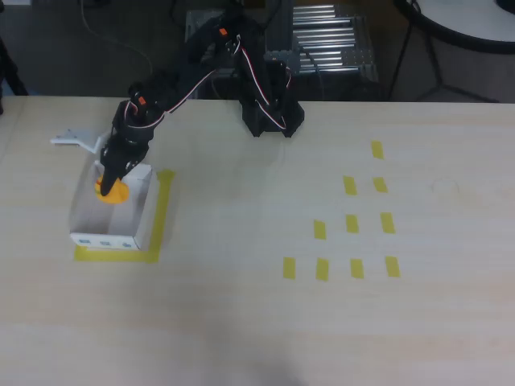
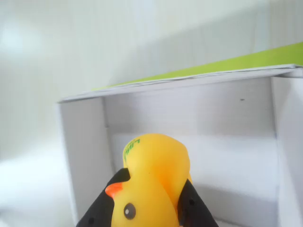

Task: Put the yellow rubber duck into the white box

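Observation:
In the overhead view the yellow rubber duck (image 1: 112, 190) hangs over the far end of the white box (image 1: 113, 229), at the left of the table. My gripper (image 1: 110, 178), on the black arm, is shut on the duck. The wrist view shows the duck (image 2: 154, 182) close up, orange beak to the left, squeezed between my two black fingers (image 2: 191, 208). Behind and below it are the white box's inner walls and floor (image 2: 227, 156). The box has three small marks on its near outer side in the overhead view.
Yellow tape (image 1: 161, 217) frames the box's spot on the pale wooden table. Several small yellow tape rectangles (image 1: 352, 223) lie at the right. The arm's black base (image 1: 271, 117) stands at the table's back edge. A white flat plate (image 1: 76, 138) sticks out left of the arm.

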Action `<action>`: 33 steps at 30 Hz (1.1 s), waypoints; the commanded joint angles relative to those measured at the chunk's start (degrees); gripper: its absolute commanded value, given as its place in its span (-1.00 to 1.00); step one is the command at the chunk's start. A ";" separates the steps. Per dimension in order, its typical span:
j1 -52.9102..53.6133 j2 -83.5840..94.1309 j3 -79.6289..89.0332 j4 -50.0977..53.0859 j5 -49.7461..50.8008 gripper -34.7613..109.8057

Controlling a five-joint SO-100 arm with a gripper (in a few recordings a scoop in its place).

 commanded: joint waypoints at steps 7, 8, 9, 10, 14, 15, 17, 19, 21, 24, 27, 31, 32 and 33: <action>0.18 1.58 -0.26 3.96 1.41 -0.51; 0.09 1.58 -0.53 4.57 1.58 -0.50; 0.00 1.58 -0.62 5.10 1.58 -0.48; -0.09 1.58 -0.53 5.27 1.58 -0.37; -0.35 1.58 -0.35 5.45 1.14 -0.29; -0.35 1.58 -0.44 5.45 1.05 -0.26; -0.44 1.58 -0.53 5.45 0.97 -0.19; -0.62 1.58 -0.62 5.36 0.88 -0.17; -0.79 1.58 -0.70 5.27 0.88 -0.13; -0.88 1.58 -0.79 5.27 0.70 -0.03; -0.97 1.58 -0.70 5.19 0.35 0.01; -1.32 1.76 -1.05 5.27 0.53 0.03; -1.49 2.11 -1.32 5.54 0.88 0.04; -1.93 2.72 -2.02 6.33 1.41 0.04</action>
